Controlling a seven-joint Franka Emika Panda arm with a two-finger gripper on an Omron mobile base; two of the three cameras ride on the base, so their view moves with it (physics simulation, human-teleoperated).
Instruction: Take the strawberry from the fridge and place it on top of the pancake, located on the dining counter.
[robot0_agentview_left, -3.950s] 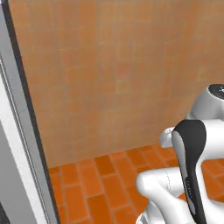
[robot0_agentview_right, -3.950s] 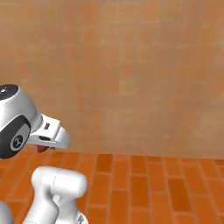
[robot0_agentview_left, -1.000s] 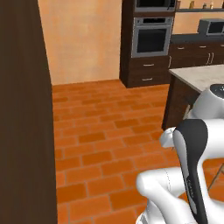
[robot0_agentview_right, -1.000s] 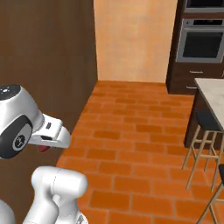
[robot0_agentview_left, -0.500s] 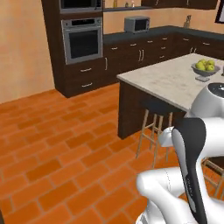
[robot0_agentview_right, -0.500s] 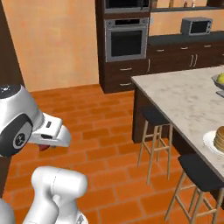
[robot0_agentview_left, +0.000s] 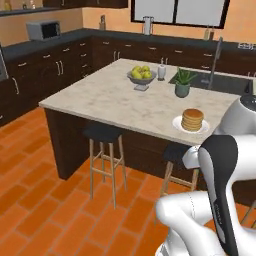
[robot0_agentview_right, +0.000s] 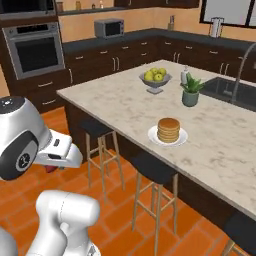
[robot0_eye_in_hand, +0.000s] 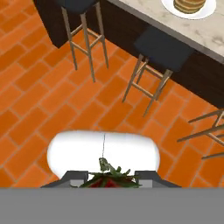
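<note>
The strawberry (robot0_eye_in_hand: 110, 179), red with green leaves, sits between my gripper's (robot0_eye_in_hand: 109, 176) two dark fingertips (robot0_eye_in_hand: 77, 175), and the gripper is shut on it. A sliver of the red strawberry (robot0_agentview_right: 50, 169) shows under my hand in the right base view. The pancake (robot0_agentview_left: 192, 119) (robot0_agentview_right: 168, 129) (robot0_eye_in_hand: 189, 5) is a small stack on a white plate (robot0_agentview_right: 152, 135) near the front edge of the beige marble dining counter (robot0_agentview_left: 110, 100) (robot0_agentview_right: 120, 92). My gripper hangs over the brick floor, short of the counter. The fridge is out of view.
Dark stools (robot0_agentview_left: 103, 135) (robot0_agentview_right: 155, 170) (robot0_eye_in_hand: 164, 48) stand along the counter's near side. On the counter are a fruit bowl (robot0_agentview_left: 141, 76), a potted plant (robot0_agentview_left: 182, 83), and a dark sink (robot0_agentview_left: 226, 83) with a faucet. Dark lower cabinets (robot0_agentview_right: 95, 62) have a microwave on top.
The base has turned, so the views swept from a bare wall past the ovens to the dining counter. The arm's pose is unchanged and the strawberry stays in the gripper.
</note>
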